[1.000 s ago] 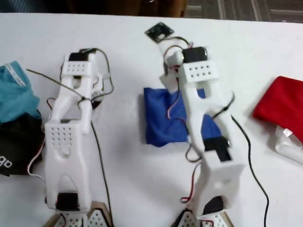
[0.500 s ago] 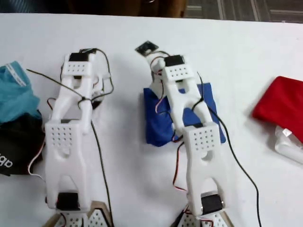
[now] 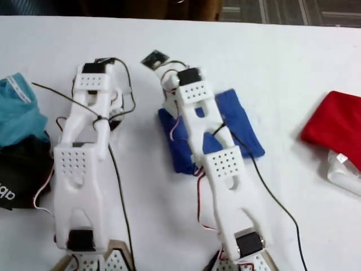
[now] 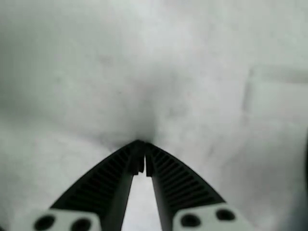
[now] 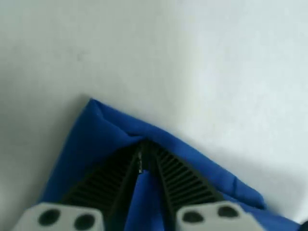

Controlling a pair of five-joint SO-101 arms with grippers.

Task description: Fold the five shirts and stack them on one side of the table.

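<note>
- Compared with a second ago, the right arm [image 3: 223, 166] has swung over toward 9 o'clock. The blue shirt [image 3: 241, 121] has come round with it and now lies skewed on the table [image 3: 293, 56] rather than square.
- The right gripper [image 5: 143, 150] is clamped on a corner fold of the blue shirt. The left gripper [image 4: 140, 150] has its tips pressed together on nothing, over bare table around 10 o'clock.
- The blue shirt sits near the middle. The red shirt [image 3: 338, 127] is at the 3 o'clock edge, and the teal shirt [image 3: 20, 110] and black shirt [image 3: 20, 166] are heaped at 9 o'clock.
- My guess is it's turning the folded shirt in place. I'd keep the pinch low and slide slowly, so the cloth stays flat and the fold doesn't flop open.
- The arm covers the shirt's middle, so I can't tell how neat the fold is or how many layers are pinched.
- A white thing [image 3: 345, 172] by the red shirt is cut off at the edge. It could be another shirt, but I can't say.
</note>
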